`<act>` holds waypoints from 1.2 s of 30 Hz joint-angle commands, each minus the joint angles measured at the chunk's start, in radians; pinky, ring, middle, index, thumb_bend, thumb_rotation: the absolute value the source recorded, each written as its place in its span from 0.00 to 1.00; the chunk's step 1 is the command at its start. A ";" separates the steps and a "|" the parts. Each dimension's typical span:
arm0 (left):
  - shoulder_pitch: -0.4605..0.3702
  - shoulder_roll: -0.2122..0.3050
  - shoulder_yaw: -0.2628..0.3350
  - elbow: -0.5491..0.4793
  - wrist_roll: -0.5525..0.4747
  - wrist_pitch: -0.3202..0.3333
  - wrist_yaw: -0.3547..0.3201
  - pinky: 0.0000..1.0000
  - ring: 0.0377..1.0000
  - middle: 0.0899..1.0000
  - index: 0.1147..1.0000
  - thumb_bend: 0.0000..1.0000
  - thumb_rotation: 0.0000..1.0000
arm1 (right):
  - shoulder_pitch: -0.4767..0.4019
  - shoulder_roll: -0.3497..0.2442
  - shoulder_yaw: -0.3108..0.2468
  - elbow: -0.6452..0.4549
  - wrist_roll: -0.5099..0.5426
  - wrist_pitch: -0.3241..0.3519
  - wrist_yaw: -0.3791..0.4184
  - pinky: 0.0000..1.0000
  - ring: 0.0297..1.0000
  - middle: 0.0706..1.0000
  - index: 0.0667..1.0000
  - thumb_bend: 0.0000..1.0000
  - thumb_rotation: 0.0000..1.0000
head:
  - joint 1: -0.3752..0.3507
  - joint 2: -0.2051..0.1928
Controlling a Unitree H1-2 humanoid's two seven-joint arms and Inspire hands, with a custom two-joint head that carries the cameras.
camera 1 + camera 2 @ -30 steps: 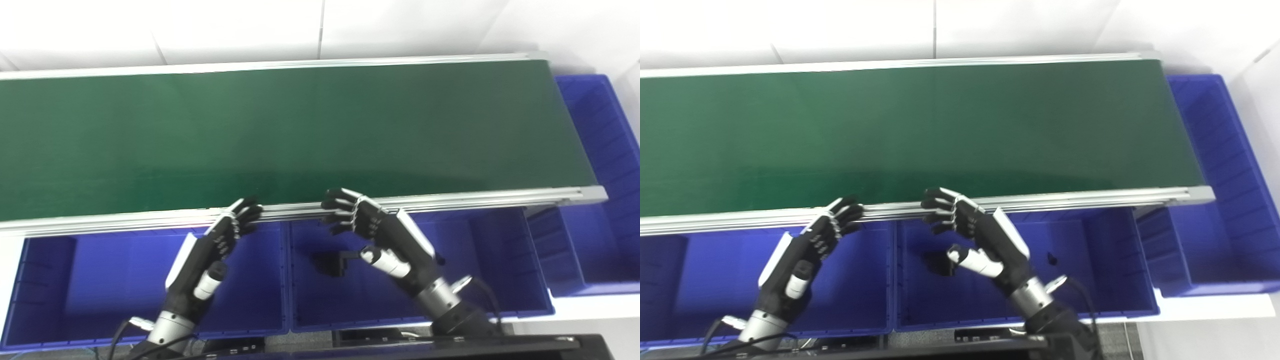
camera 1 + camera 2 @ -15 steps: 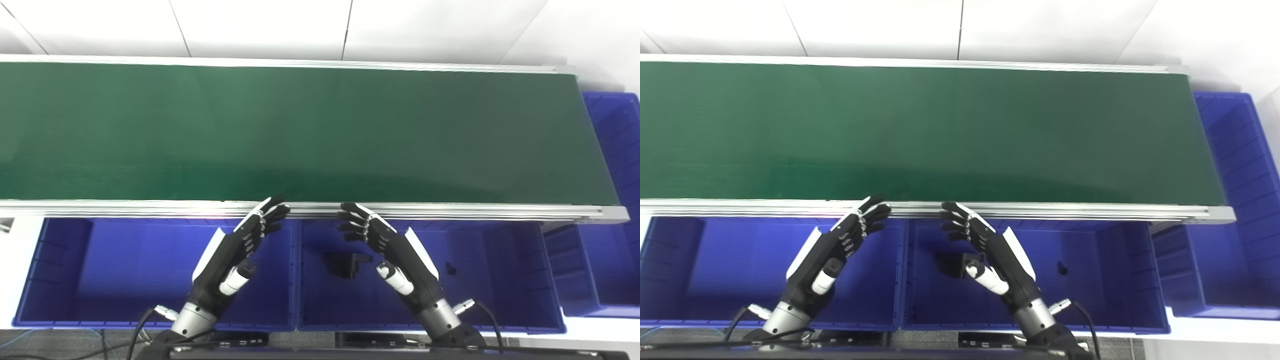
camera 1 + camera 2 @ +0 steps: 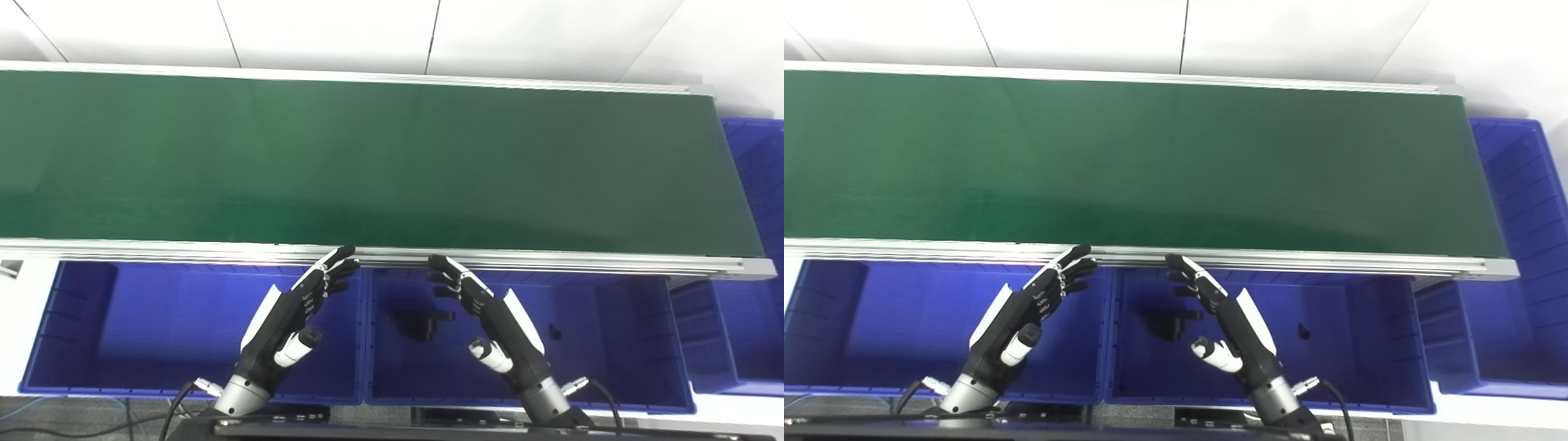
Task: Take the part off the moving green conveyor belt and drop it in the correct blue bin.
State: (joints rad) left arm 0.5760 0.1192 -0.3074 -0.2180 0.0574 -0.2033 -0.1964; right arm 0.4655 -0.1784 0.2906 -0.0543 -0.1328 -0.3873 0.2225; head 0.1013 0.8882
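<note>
Left eye view is showing both robot hands, left robot hand [image 3: 293, 312] and right robot hand [image 3: 497, 315], waiting wide and empty over the blue bins [image 3: 153, 324], so a late reach is risking missing any part arriving on the bare green conveyor belt [image 3: 367, 165].

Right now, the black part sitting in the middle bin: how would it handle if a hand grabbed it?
The black part looks blocky and angular, so probably rigid and unlikely to roll. It lies flat on the middle bin floor, so tipping seems unlikely. Its protruding arm may snag fingers; weight is hard to judge.

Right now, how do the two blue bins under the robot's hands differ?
The middle bin holds a dark part and a small dark bit; the left bin shows nothing inside. The right hand hovers over the middle bin, the left hand over the left bin. Both are blue and sit below the belt.
</note>
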 commanded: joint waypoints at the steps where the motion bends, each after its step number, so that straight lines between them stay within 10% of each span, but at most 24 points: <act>1: 0.017 0.008 0.001 -0.010 -0.005 -0.051 0.001 0.89 0.90 0.87 0.89 1.00 0.95 | 0.005 0.009 0.006 -0.007 0.003 -0.066 -0.014 0.77 0.84 0.88 0.88 1.00 0.96 | -0.003 -0.004; 11: 0.021 0.020 0.002 0.057 0.012 -0.126 0.006 0.85 0.89 0.87 0.90 1.00 0.96 | 0.004 0.014 0.031 0.061 -0.008 -0.082 -0.052 0.76 0.84 0.89 0.87 1.00 0.97 | -0.033 -0.115; 29: 0.022 0.022 -0.002 0.048 -0.005 -0.124 -0.003 0.87 0.91 0.88 0.91 1.00 0.95 | -0.001 -0.002 0.055 0.061 0.012 -0.082 -0.075 0.77 0.83 0.88 0.88 1.00 0.94 | -0.037 -0.093; 36: -0.012 0.021 0.007 0.149 -0.005 -0.184 -0.001 0.86 0.90 0.88 0.90 1.00 0.96 | -0.037 0.003 0.073 0.147 0.004 -0.082 -0.100 0.77 0.84 0.88 0.88 1.00 0.96 | -0.067 -0.169</act>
State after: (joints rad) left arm 0.5690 0.1333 -0.3049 -0.0661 0.0532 -0.3367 -0.1963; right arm 0.4359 -0.1812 0.3560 0.1008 -0.1324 -0.4172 0.1363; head 0.0368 0.7225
